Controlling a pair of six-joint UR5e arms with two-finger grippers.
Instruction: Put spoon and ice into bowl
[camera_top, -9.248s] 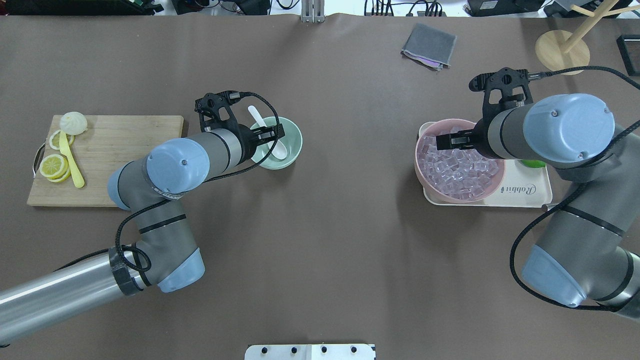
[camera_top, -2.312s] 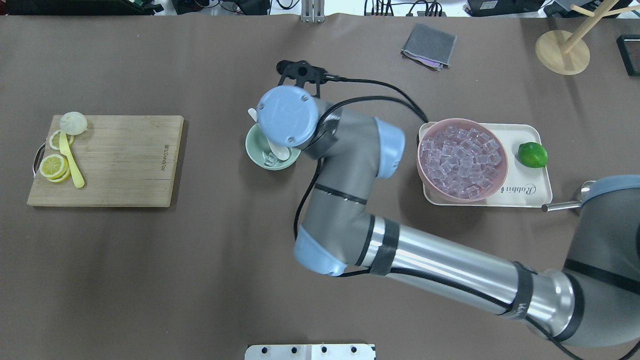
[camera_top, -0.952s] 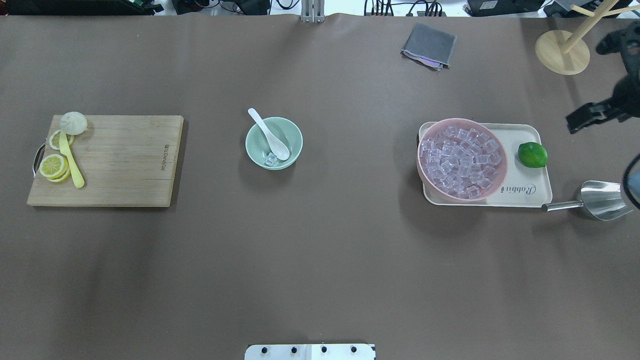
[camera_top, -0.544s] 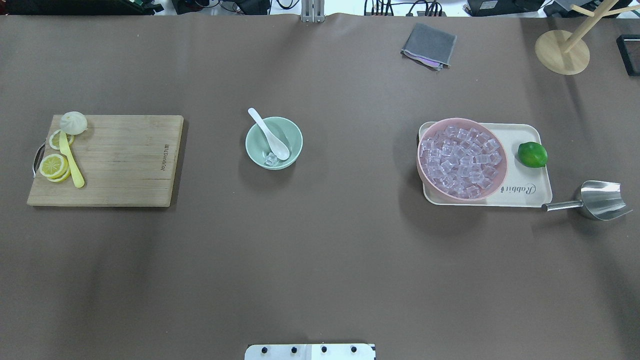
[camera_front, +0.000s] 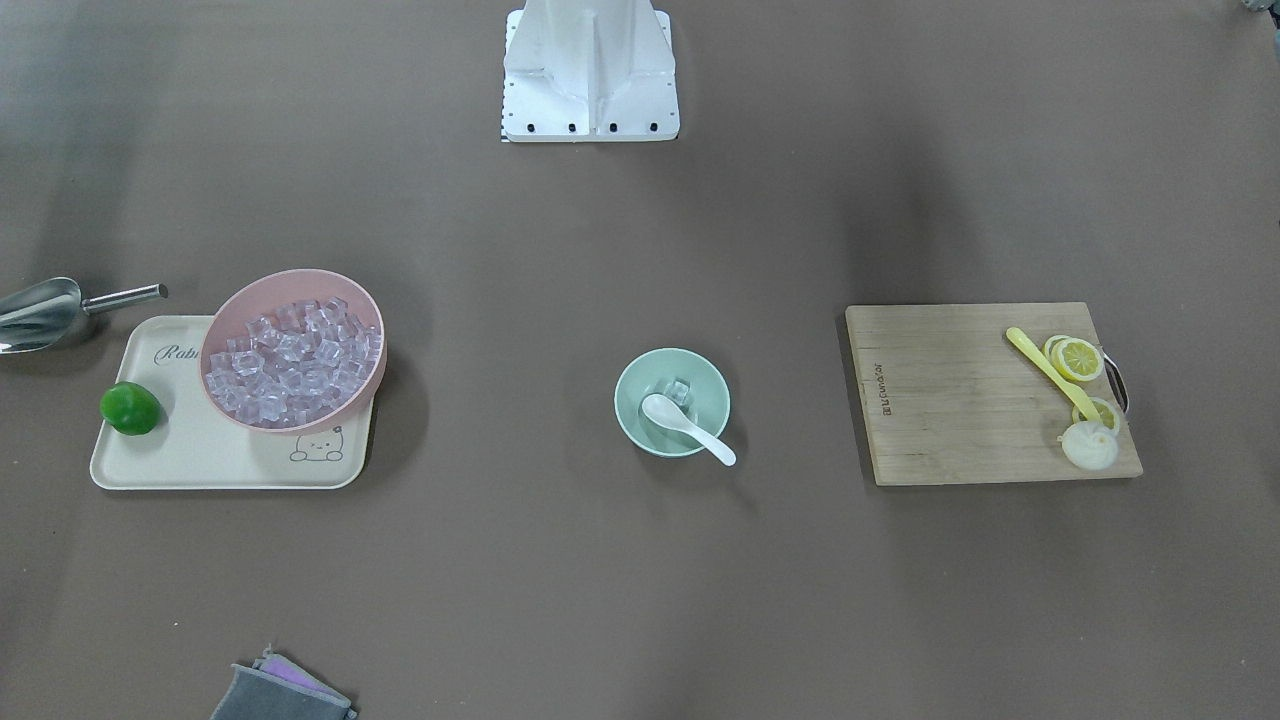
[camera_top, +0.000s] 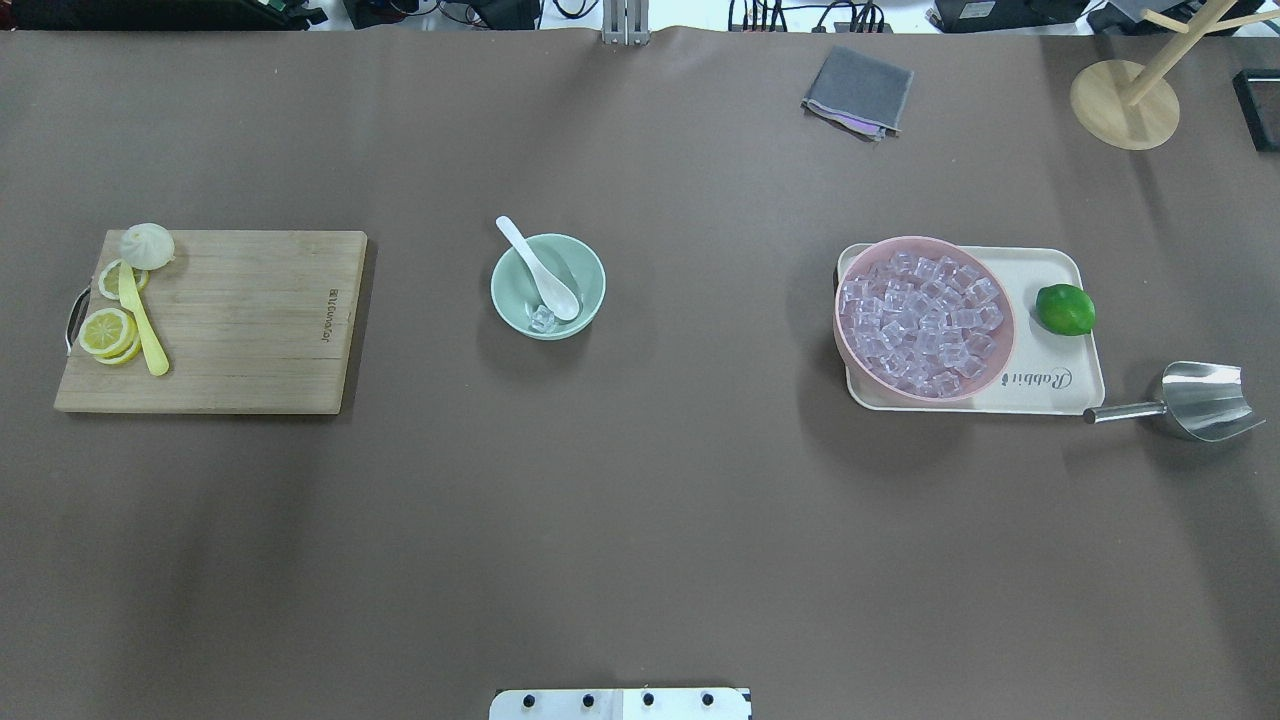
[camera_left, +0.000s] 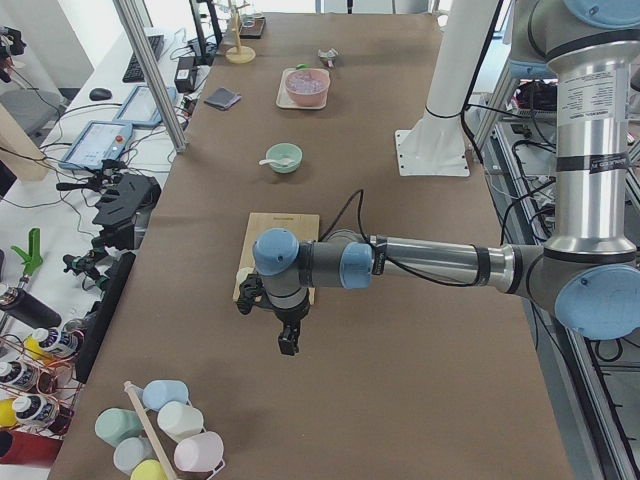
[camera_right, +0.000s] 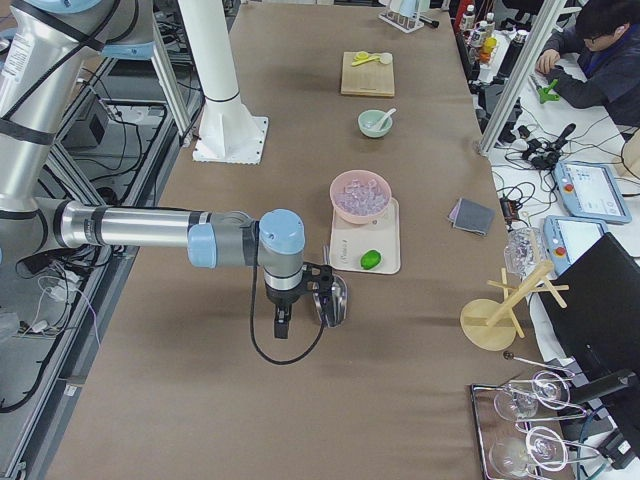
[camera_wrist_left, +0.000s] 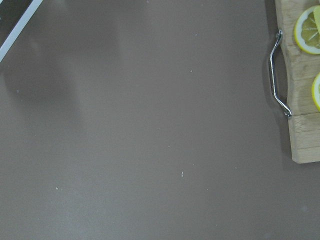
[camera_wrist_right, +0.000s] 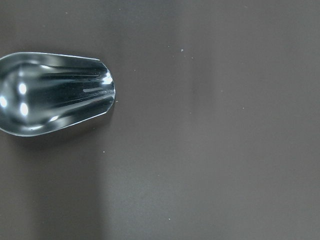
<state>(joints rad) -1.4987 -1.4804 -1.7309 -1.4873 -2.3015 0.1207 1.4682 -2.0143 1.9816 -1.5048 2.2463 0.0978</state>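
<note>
Overhead exterior view: the bowl (camera_top: 592, 276) sits left of centre on the brown table (camera_top: 640, 520), with nothing touching it from outside.
Spoon: the spoon (camera_top: 540, 270) lies in the bowl, scoop down inside and handle slanting over the upper-left rim.
Ice: one ice cube (camera_top: 542, 320) rests on the bowl's floor, just below the scoop.
Left gripper: the left gripper (camera_left: 287, 346) shows only in the exterior left view, pointing down near the cutting board's end. How far its fingers are spread cannot be told, and it holds nothing visible.
Right gripper: the right gripper (camera_right: 281, 328) shows only in the exterior right view, hanging beside the metal scoop (camera_top: 1200, 400). Its spread cannot be told.
Right half: a pink bowl (camera_top: 838, 310) full of clear cubes (camera_top: 920, 320) stands on a cream tray (camera_top: 1050, 392) with a lime (camera_top: 1065, 309) beside it. The metal scoop lies just off the tray's lower-right corner.
Left half: a cutting board (camera_top: 240, 320) carries lemon slices (camera_top: 108, 332) and a yellow knife (camera_top: 140, 325).
Top edge: a grey cloth (camera_top: 858, 92).
</note>
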